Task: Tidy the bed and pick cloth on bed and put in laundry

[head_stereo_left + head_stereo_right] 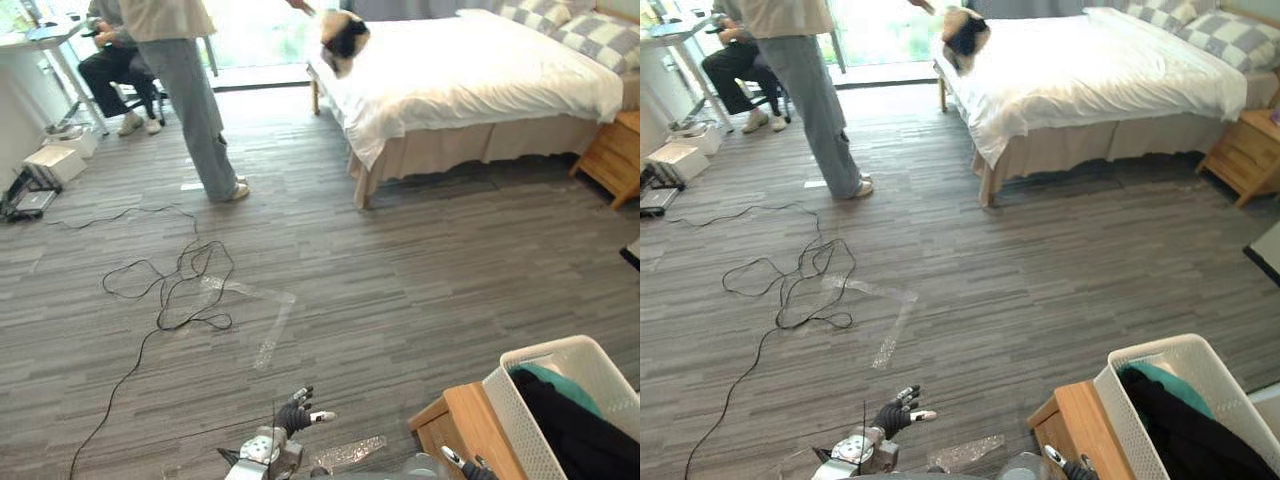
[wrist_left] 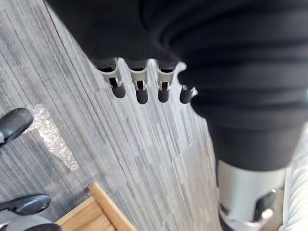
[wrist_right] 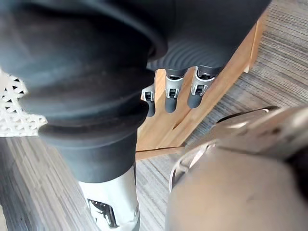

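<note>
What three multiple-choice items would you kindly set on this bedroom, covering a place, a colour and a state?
1. Where is the laundry basket?
A on the bed
B next to the wooden table, at the robot's right
C on a windowsill

2. What colour is the bed cover?
A white
B red
C green

3. How is the left hand?
A shut on cloth
B shut on a cup
C open, holding nothing

Answers:
1 B, its white wall stands by the table at lower right.
2 A, the cover shows plain white.
3 C, its fingers are straight over the floor.
</note>
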Motion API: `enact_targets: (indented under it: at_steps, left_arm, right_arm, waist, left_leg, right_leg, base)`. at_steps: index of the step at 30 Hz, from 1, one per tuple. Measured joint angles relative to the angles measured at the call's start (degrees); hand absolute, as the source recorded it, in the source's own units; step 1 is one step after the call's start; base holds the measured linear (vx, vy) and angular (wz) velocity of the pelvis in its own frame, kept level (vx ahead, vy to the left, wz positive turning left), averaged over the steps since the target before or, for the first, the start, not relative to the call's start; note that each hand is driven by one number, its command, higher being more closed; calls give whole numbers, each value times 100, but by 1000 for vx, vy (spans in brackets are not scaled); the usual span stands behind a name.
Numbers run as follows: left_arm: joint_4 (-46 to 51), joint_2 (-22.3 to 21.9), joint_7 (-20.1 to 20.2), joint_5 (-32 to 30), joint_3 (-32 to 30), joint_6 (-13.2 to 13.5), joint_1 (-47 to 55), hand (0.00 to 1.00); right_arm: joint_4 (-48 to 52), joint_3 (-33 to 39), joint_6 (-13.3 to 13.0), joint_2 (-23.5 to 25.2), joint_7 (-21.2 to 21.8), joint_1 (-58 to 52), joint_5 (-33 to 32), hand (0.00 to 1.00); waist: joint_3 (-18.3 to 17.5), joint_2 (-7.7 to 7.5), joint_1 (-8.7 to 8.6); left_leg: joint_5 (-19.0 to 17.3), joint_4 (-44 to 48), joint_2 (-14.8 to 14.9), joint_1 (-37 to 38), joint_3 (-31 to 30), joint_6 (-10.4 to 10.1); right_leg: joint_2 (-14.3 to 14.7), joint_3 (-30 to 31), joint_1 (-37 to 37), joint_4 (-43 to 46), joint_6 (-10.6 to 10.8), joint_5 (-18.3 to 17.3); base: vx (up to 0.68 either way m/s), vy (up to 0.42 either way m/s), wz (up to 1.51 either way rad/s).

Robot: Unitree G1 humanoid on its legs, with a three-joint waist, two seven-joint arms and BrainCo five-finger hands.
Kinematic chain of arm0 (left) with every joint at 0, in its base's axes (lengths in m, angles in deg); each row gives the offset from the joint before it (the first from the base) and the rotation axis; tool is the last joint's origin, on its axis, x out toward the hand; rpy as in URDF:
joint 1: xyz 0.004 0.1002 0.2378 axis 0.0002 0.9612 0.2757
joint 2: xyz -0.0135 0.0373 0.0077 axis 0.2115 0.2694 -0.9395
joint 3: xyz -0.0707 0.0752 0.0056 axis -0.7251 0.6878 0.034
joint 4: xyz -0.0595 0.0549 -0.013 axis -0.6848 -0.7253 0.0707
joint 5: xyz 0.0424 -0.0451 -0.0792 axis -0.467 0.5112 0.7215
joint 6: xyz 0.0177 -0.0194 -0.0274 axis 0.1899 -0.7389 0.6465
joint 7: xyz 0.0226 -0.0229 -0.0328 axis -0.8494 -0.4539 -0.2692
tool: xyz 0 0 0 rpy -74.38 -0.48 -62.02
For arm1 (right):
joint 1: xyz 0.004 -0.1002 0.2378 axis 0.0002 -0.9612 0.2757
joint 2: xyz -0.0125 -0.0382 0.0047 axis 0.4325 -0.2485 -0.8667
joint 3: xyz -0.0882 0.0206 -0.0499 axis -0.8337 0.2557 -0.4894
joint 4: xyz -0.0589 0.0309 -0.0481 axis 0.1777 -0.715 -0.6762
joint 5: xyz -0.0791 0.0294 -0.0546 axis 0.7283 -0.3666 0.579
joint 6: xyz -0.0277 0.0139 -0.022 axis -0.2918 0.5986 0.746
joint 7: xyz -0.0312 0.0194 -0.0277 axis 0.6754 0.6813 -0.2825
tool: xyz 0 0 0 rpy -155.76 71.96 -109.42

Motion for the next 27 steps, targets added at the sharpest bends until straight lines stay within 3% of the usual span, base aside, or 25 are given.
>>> enact_targets:
  at_steps: [1,2,4,7,9,10,14,19,26,27]
  left_arm:
    - [-15,3,-11,-31,30,19,-21,0]
    - [-117,-4,-16,-121,48,32,-39,0]
    - [-386,-133,-28,-270,84,25,-53,0]
    - [-500,-208,-112,-370,59,27,7,0]
    - [-559,-193,-118,-382,-38,50,-19,0]
    - [-1112,-162,-351,-449,-90,60,-1,0]
    - [-1115,-161,-351,-449,-94,60,0,0]
    - [-1267,-200,-492,-449,-556,64,114,0]
    - [-1347,-144,-867,-456,-1622,61,219,0]
    - [-1347,-137,-911,-453,-1857,58,295,0]
  right_arm:
    - [-21,-8,5,68,4,-44,-39,0]
    - [-19,5,6,83,4,-38,-61,0]
    - [11,10,-31,42,5,-17,-183,0]
    - [-9,-47,-17,-51,0,-33,-217,0]
    - [-9,-90,-17,-42,-1,-25,-217,0]
    - [-33,-646,-59,-109,0,37,-201,0]
    - [-33,-646,-59,-111,0,37,-201,0]
    - [-32,-677,-60,-143,-1,120,50,0]
    - [-27,-958,-56,-308,-9,246,939,0]
    - [-29,-958,-58,-342,-37,203,1059,0]
  waist:
    - [-30,-177,-4]
    - [-56,-232,12]
    - [-17,-77,-43]
    - [-53,74,-34]
    - [-52,45,-23]
    - [-100,-34,8]
    - [-99,-33,10]
    - [-92,-25,18]
    - [-30,-12,118]
    - [-31,-17,142]
  left_leg:
    - [100,-153,-189,-15,-231,-37]
    - [247,-409,-241,86,-336,-51]
    - [469,-697,-189,182,-358,-161]
    - [494,-699,-99,190,-358,-201]
    - [507,-699,-34,139,-355,-218]
    - [512,-701,-88,80,-346,-219]
    - [512,-701,-87,80,-343,-220]
    - [486,-701,-60,42,-300,-202]
    - [362,-699,63,-80,55,-238]
    - [270,-651,137,-78,218,-338]
  right_leg:
    - [-3,196,73,-230,-195,-91]
    - [-44,225,162,-384,-191,-195]
    - [-13,74,162,-426,-197,-181]
    - [89,76,223,-542,-143,-147]
    - [158,77,246,-704,-110,-65]
    - [177,83,417,-1176,-194,212]
    - [177,86,416,-1179,-194,212]
    - [147,-29,399,-1211,-185,207]
    - [65,-393,38,-746,-254,11]
    - [83,-443,80,-837,-257,7]
  base:
    - [-80,-191,130]
    - [-81,-143,66]
    - [-77,-119,29]
    - [-57,-80,0]
    - [-32,-48,-6]
    - [0,0,0]
    - [0,0,0]
    - [-1,-4,2]
    - [-7,-38,-23]
    - [44,-76,-10]
